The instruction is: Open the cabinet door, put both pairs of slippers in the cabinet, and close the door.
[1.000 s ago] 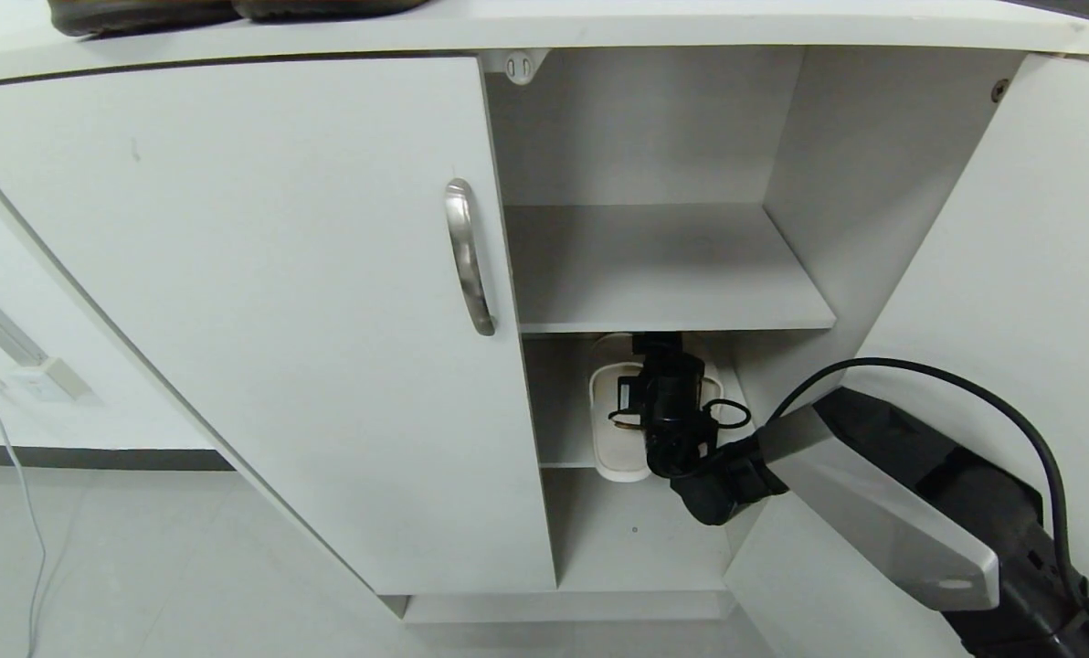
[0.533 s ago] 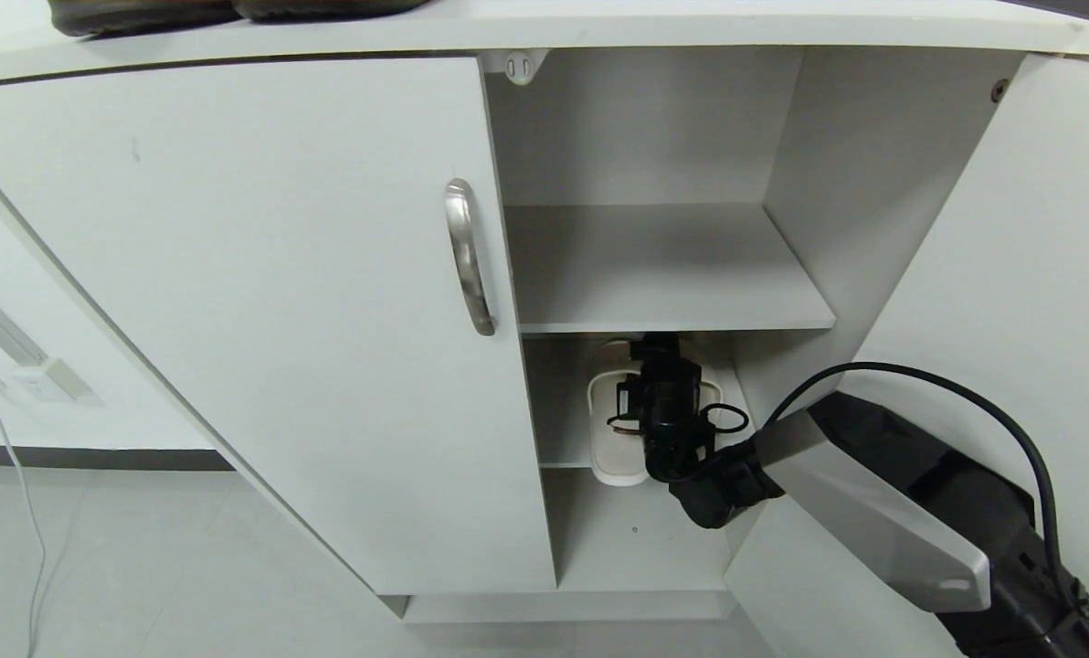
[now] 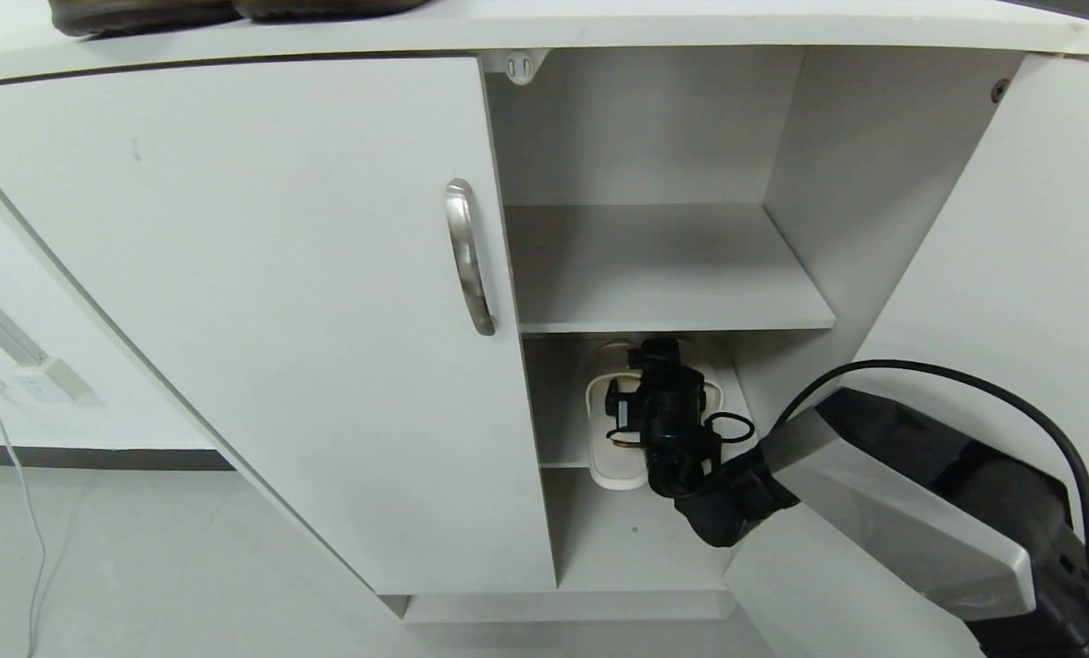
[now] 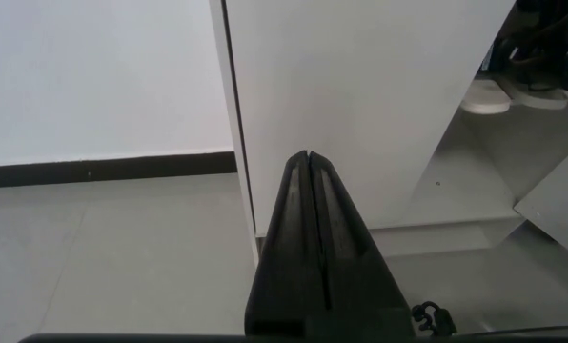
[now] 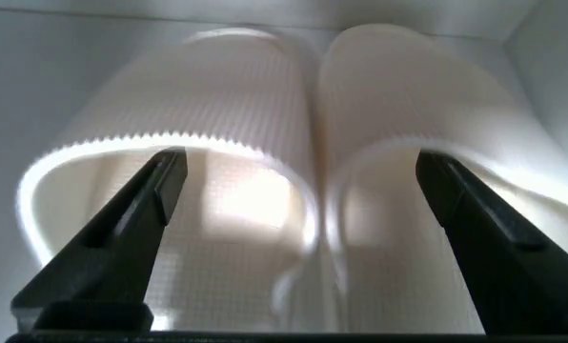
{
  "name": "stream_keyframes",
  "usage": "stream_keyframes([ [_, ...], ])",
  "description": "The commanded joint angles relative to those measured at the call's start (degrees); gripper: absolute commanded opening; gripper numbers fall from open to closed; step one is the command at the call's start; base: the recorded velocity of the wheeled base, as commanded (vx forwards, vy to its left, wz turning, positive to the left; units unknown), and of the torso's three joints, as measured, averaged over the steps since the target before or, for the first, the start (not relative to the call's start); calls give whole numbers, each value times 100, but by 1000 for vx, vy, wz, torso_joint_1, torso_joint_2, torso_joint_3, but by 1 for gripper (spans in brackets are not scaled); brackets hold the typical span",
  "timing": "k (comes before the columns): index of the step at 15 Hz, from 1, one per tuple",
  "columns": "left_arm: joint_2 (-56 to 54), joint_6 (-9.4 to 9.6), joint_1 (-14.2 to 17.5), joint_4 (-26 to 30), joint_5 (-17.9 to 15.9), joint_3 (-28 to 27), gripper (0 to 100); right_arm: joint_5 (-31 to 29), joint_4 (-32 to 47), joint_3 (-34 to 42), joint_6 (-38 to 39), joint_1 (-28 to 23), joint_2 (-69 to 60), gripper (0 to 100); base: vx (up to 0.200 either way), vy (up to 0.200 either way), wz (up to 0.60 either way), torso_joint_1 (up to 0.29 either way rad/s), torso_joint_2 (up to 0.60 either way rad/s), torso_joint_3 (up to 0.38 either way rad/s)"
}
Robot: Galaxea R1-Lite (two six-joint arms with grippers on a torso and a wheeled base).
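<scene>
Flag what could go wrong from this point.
1. The right gripper is open with its fingers right at the white slippers; pulling back could snag a strap and drag them out.
2. The slippers' heels seem to overhang the shelf edge, so they might tip off or foul the door.
3. The dark pair sits on the cabinet top; closing now would leave it out.

Head camera looks down at the cabinet (image 3: 234,302); left wrist camera views it from low outside; right wrist camera closely faces the slippers (image 5: 227,105).
</scene>
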Motion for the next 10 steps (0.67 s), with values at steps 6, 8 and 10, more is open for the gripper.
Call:
stream_keyframes([
  [6, -2, 11, 0, -1, 0, 0, 0, -43, -1217, 3069, -7, 496, -1807, 100, 0, 0, 0, 0, 0, 0],
  [8, -2, 11, 0, -1, 0, 0, 0, -86, -1630, 4115, 10, 866, -2370, 100, 0, 0, 0, 0, 0, 0],
  [10, -2, 11, 0, -1, 0, 0, 0, -122, -1867, 4826, 37, 1147, -2774, 100, 0, 0, 0, 0, 0, 0],
])
